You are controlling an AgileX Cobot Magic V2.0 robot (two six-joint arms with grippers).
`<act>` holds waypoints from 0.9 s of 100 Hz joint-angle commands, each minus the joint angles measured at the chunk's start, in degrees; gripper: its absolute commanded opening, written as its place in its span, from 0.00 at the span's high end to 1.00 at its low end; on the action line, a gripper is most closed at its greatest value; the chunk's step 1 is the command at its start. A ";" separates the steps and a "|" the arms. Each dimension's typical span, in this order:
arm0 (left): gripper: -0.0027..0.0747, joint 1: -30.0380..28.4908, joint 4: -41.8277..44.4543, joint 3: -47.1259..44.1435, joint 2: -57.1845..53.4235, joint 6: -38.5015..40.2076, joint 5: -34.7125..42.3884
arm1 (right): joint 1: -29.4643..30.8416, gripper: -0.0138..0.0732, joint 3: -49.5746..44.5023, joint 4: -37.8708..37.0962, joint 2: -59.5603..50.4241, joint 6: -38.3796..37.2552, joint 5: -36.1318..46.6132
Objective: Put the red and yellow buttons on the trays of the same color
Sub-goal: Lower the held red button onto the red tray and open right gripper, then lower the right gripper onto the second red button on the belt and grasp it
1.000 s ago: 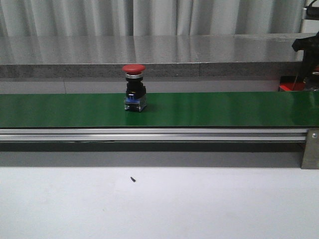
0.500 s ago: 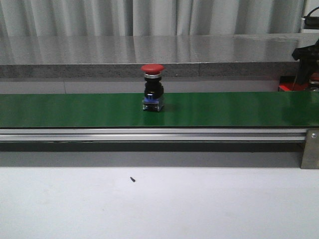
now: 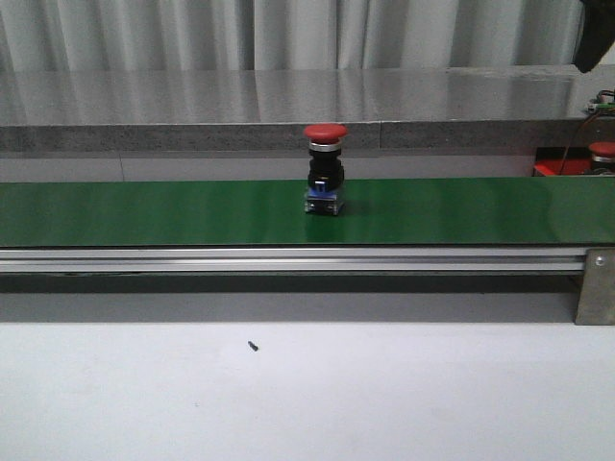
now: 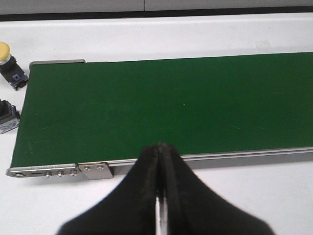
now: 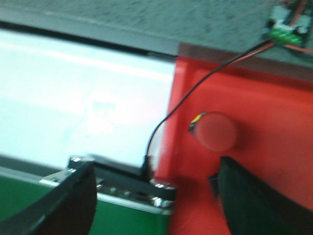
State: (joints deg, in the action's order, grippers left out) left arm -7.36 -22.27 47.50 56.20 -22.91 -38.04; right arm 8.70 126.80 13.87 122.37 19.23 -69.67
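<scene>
So there's a red button (image 3: 325,168) standing upright on the green belt (image 3: 144,211), about mid-belt in the front view, red cap on top, dark body, bluish base touching the belt. Its long axis is vertical, so I reckon a grab from above or from the side across the body is what it calls for.

My right gripper (image 5: 154,196) is wide open, nothing between the fingers. Its camera looks down on the red tray (image 5: 274,112), where another red button (image 5: 218,130) sits, cap up, apart from both fingers. In the front view that tray (image 3: 550,168) is just a sliver at about 3 o'clock from the belt button, behind the belt's far right end, with the button (image 3: 602,152) on it. The right arm is only a dark bit in the top right corner there, held high, so my guess is the belt button lies to the left of and below that gripper.

My left gripper (image 4: 160,152) is pinched closed, empty, pointing across the near rail at a bare stretch of belt. Off the belt's end in that view there's a yellow button (image 4: 10,61) and another dark button body (image 4: 7,116), cap cropped so I can't tell its colour.

The right arm looks nearer to the tray, so I'd call it the one for this pick. No yellow tray anywhere I can see.
</scene>
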 commanded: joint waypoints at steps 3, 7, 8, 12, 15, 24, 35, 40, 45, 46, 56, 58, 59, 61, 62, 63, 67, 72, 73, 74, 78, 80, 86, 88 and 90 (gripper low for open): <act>0.99 0.39 -1.54 1.59 -0.88 -0.24 3.00 | -2.99 0.23 1.67 2.45 -5.60 0.85 -4.37; 0.99 0.39 -1.54 1.59 -0.88 -0.24 3.00 | -4.32 0.23 1.67 2.85 -6.10 0.85 -5.44; 0.99 0.39 -1.54 1.59 -0.88 -0.24 3.00 | -4.55 0.23 1.67 3.02 -6.23 0.85 -5.85; 0.99 0.39 -1.54 1.59 -0.88 -0.24 3.00 | -5.97 0.23 1.67 3.15 -6.74 0.78 -6.74; 0.99 0.39 -1.54 1.59 -0.88 -0.24 3.00 | -7.01 0.23 1.34 3.22 -7.20 0.56 -6.80; 0.99 0.39 -1.54 1.59 -0.88 -0.24 3.00 | -10.91 0.23 -0.06 3.14 -8.53 0.57 -6.76; 0.99 0.39 -1.54 1.59 -0.88 -0.24 3.00 | -15.89 0.23 -1.80 1.86 -9.69 0.57 -6.76; 0.99 0.39 -1.54 1.59 -0.88 -0.24 3.00 | -17.95 0.23 -2.31 0.70 -9.83 0.50 -6.76; 0.99 0.39 -1.54 1.59 -0.88 -0.24 3.00 | -19.76 0.23 -2.69 -1.10 -9.90 -0.20 -6.76; 0.99 0.39 -1.54 1.59 -0.88 -0.24 3.00 | -20.27 0.23 -2.77 -1.31 -9.90 -0.31 -6.76; 0.99 0.39 -1.54 1.59 -0.88 -0.24 3.00 | -23.20 0.23 -4.15 -3.41 -10.12 -1.34 -6.76; 0.99 0.39 -1.54 1.59 -0.88 -0.24 3.00 | -23.70 0.23 -4.58 -3.67 -10.19 -1.41 -6.76; 0.99 0.39 -1.54 1.59 -0.88 -0.24 3.00 | -23.86 0.23 -4.89 -3.80 -10.37 -1.47 -6.76; 0.99 0.39 -1.54 1.59 -0.88 -0.24 3.00 | -24.33 0.23 -5.24 -3.94 -10.54 -1.54 -6.76; 0.99 0.39 -1.54 1.59 -0.88 -0.24 3.00 | -24.61 0.23 -5.59 -4.01 -10.60 -1.54 -6.76; 0.99 0.39 -1.54 1.59 -0.88 -0.24 3.00 | -24.75 0.23 -5.78 -4.08 -10.67 -1.60 -6.76; 0.99 0.39 -1.54 1.59 -0.88 -0.24 2.96 | -25.36 0.23 -6.98 -4.20 -11.18 -1.76 -6.76; 0.99 0.39 -1.54 1.59 -0.88 -0.24 2.96 | -25.65 0.23 -8.53 -4.35 -11.85 -1.83 -6.76; 0.99 0.39 -1.54 1.59 -0.88 -0.24 2.96 | -25.67 0.23 -8.99 -4.35 -12.03 -1.83 -6.76; 0.99 0.39 -1.54 1.59 -0.88 -0.24 2.96 | -25.74 0.23 -9.21 -4.35 -12.15 -1.83 -6.76; 0.99 0.39 -1.54 1.59 -0.88 -0.24 2.96 | -25.86 0.23 -10.58 -4.35 -12.72 -1.83 -6.76; 0.99 0.39 -1.54 1.59 -0.88 -0.24 2.96 | -25.86 0.23 -11.29 -4.40 -13.06 -1.83 -6.76; 0.99 0.39 -1.54 1.59 -0.88 -0.24 2.96 | -25.86 0.23 -13.06 -4.45 -13.65 -1.83 -6.76; 0.99 0.39 -1.54 1.59 -0.88 -0.24 2.96 | -25.86 0.23 -13.63 -4.45 -13.87 -1.83 -6.74; 0.99 0.39 -1.54 1.59 -0.88 -0.24 2.96 | -25.86 0.23 -14.23 -4.39 -14.07 -1.83 -6.57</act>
State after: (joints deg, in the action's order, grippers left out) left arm -7.36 -22.27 47.50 56.20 -22.91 -38.12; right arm -17.19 113.33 9.70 112.86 17.44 -71.55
